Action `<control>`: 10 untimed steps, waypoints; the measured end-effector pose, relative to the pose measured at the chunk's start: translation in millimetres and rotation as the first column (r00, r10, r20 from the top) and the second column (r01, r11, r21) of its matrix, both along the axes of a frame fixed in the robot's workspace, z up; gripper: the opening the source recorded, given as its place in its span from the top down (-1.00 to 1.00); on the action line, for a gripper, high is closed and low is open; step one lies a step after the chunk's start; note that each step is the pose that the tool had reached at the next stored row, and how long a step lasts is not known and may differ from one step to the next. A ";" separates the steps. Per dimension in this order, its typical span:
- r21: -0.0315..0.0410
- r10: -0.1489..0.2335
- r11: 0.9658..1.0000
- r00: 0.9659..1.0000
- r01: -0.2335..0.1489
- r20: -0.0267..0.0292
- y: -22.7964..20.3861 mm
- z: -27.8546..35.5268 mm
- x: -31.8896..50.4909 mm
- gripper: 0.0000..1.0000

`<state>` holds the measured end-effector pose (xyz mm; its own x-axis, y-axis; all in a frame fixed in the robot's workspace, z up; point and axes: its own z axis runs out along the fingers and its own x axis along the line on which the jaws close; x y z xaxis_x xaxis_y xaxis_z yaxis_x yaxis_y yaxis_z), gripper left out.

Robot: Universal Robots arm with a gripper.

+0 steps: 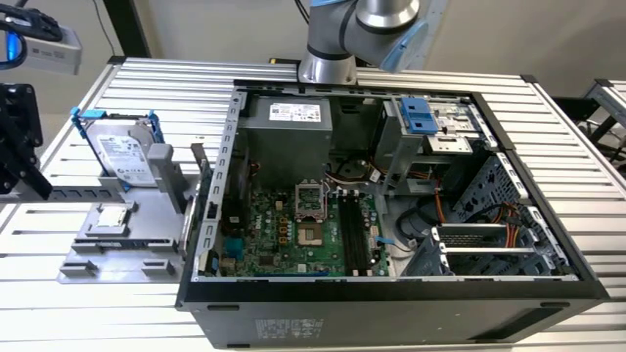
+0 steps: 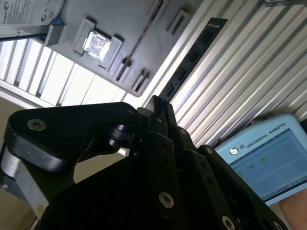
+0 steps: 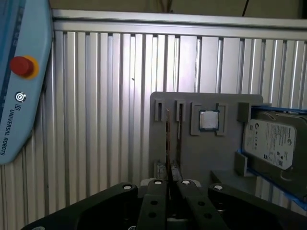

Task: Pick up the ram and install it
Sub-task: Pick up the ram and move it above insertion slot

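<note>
Gripper point(image 2: 159, 104) clamped on ram point(image 2: 194, 55); held end hidden between nearly touching jaws

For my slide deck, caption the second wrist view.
Gripper holds the ram out over the slatted table, beside the grey tray.

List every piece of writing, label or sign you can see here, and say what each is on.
Teach pendant: a maker's name in capitals beside a round logo, clear in both wrist views; not quoted here.
Pendant screen: lines too blurred to read.
Hard drive: label print too small to read.
Power supply: white label, too small to read.
Case: sticker on its outer side, too small to read.
</note>
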<state>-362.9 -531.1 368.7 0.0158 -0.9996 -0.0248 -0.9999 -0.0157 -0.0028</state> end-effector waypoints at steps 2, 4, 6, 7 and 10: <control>0.000 0.000 1.000 1.000 0.000 0.000 0.0 2.5 0.0 1.00; 0.000 0.000 1.000 1.000 0.000 0.000 0.0 5.2 0.0 1.00; 0.000 0.000 1.000 1.000 0.000 0.000 0.0 7.7 0.0 1.00; 0.000 0.000 1.000 1.000 0.000 0.000 0.0 8.9 0.0 1.00; 0.000 0.000 1.000 1.000 0.000 0.000 0.0 12.7 0.0 1.00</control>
